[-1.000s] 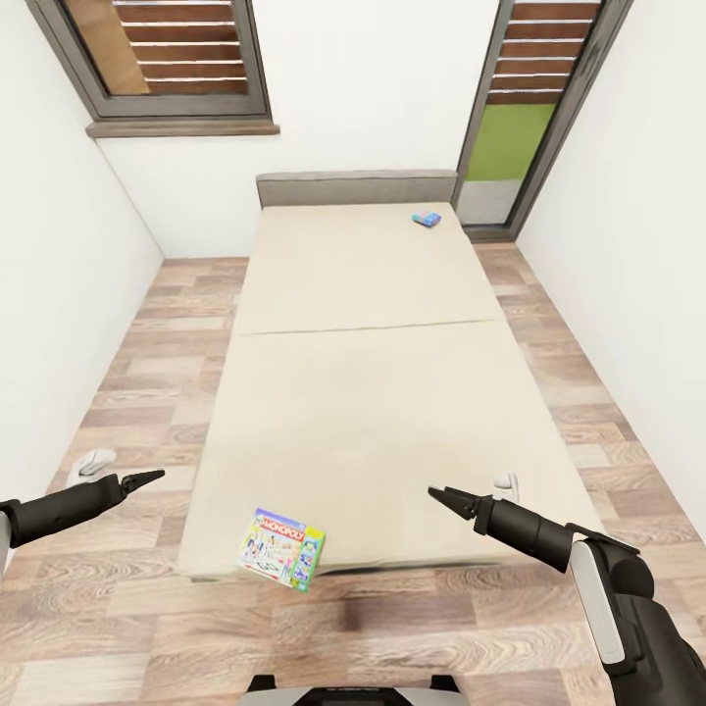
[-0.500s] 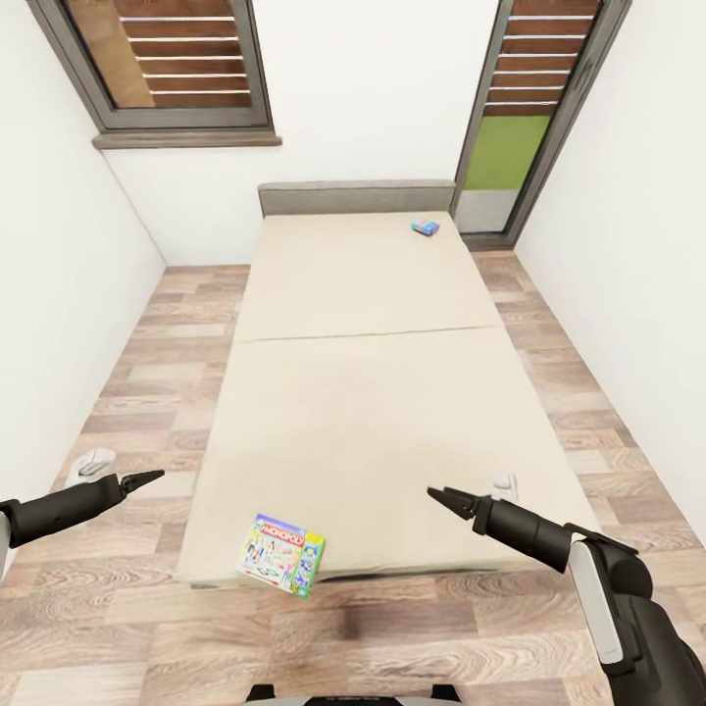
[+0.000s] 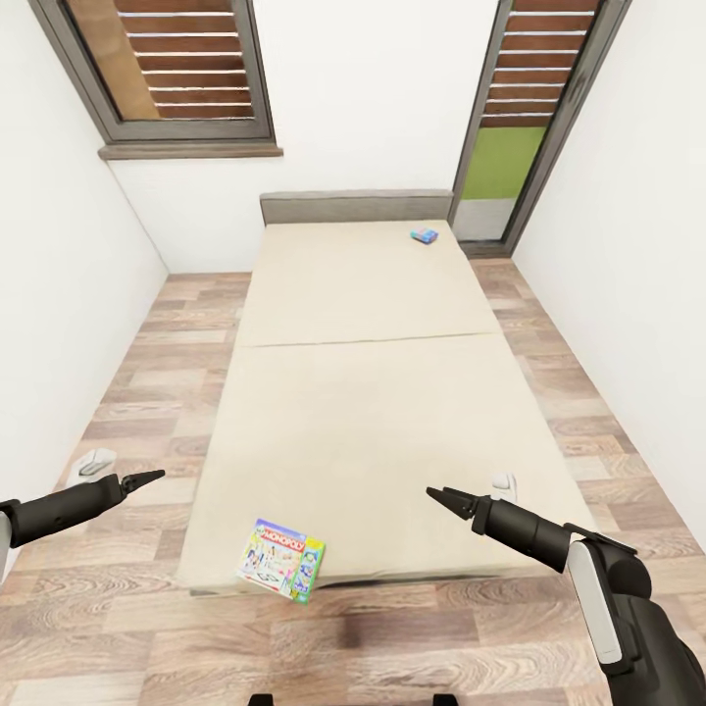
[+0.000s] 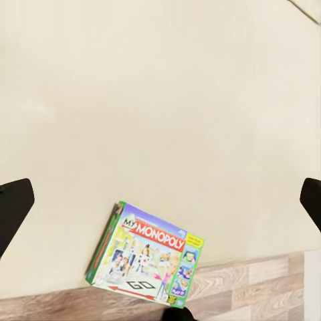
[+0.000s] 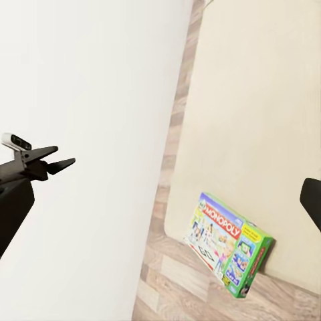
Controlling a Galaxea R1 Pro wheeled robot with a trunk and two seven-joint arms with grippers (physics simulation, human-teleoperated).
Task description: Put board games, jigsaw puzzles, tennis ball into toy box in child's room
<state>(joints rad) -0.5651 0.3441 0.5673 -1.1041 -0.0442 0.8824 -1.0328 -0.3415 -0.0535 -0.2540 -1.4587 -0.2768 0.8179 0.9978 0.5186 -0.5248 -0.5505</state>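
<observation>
Monopoly box (image 3: 282,560) sits on the bed's (image 3: 373,392) near edge, corner overhanging, betw. my two fingers, nearer left fingers (image 3: 147,478) than right fingers (image 3: 443,498); both pairs look open & empty.

Both arms reach forward, low in the head view. The left gripper (image 3: 155,477) sits at 8 o'clock, tips pointing to 2 o'clock. The right gripper (image 3: 432,492) sits at 5 o'clock, tips pointing to 10 o'clock. Both hold nothing.
</observation>
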